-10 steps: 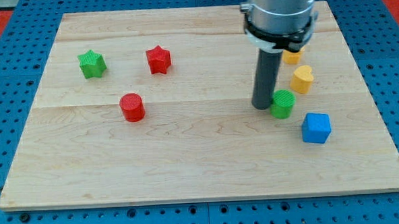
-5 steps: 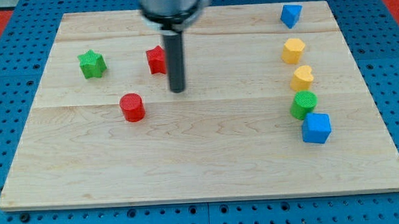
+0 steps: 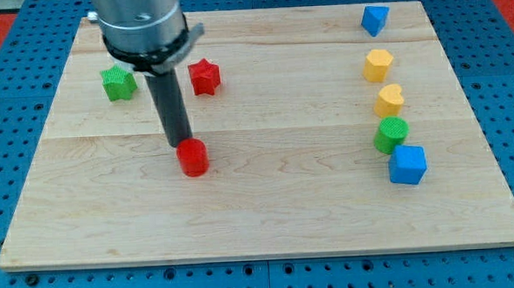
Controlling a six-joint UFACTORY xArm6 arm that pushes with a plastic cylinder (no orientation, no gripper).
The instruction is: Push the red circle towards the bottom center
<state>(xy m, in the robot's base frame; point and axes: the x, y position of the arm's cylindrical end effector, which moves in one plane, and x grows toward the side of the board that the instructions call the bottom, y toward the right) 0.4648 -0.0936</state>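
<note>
The red circle [image 3: 192, 157] lies on the wooden board [image 3: 268, 204], left of the board's centre and roughly at mid-height. My tip [image 3: 180, 144] touches the red circle at its upper-left edge; the rod rises from there toward the view's top. There is no pincer on this arm, only the rod, so no open or closed state applies.

Relative to the red circle:
- The red star [image 3: 204, 77] is above it, slightly to the right.
- The green star [image 3: 118, 83] is up and to the left.
- The green cylinder [image 3: 391, 135] is well apart to the right, at about the same height.
- The blue cube [image 3: 407, 164] sits just below the green cylinder.
- The yellow heart [image 3: 390, 98] and another yellow block [image 3: 377, 65] stand above the green cylinder.
- A small blue block [image 3: 373, 20] is far up and right, near the board's top edge.
</note>
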